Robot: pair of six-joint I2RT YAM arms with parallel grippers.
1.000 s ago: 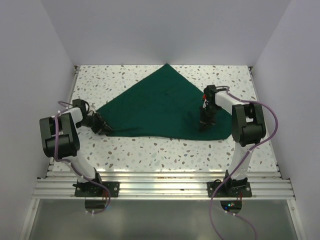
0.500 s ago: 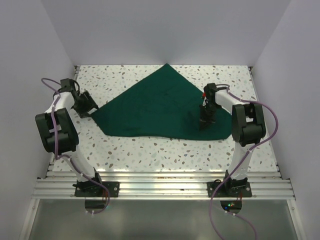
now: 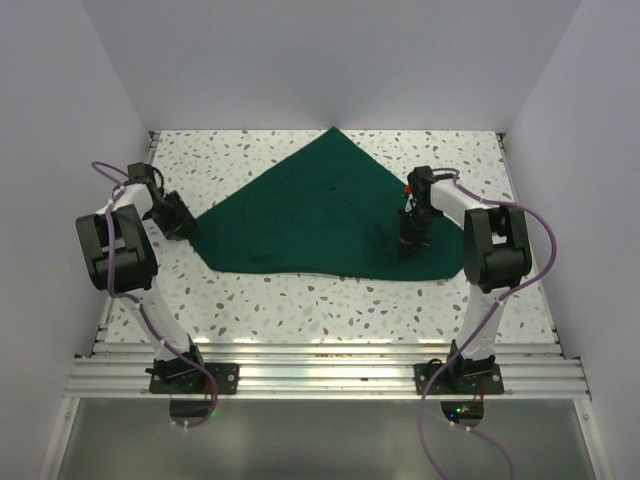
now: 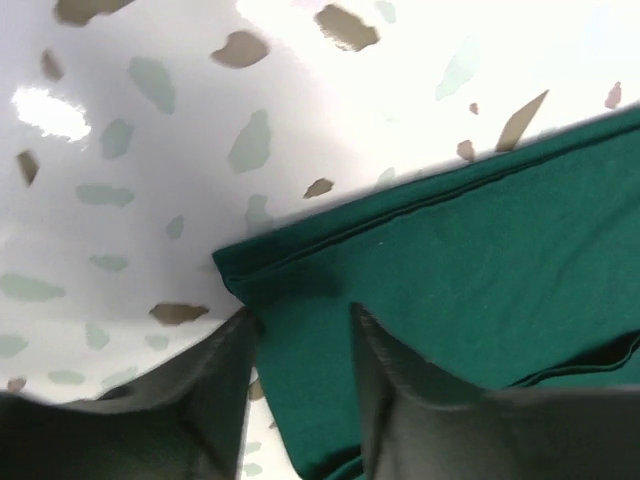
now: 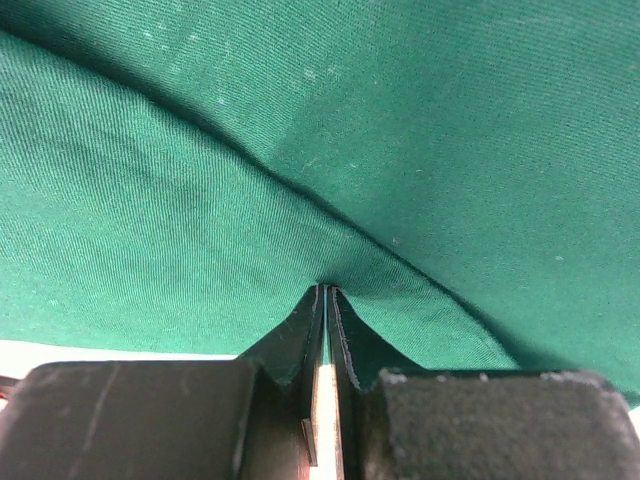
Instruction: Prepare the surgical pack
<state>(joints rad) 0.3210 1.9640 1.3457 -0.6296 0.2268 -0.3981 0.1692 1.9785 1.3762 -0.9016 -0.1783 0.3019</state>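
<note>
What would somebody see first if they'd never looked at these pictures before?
A big dark green cloth lies spread in a pointed shape across the speckled table, its tip at the far edge. The right gripper pinches a fold near the cloth's right side. The left gripper sits open at its left corner.

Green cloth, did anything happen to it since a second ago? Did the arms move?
The left gripper opened, seems to have let go of the green cloth at its left edge, and swung toward the far left. It now sits open at the cloth's left corner. The right gripper stayed pinched on a fold near the right side, and the cloth barely shifted.
</note>
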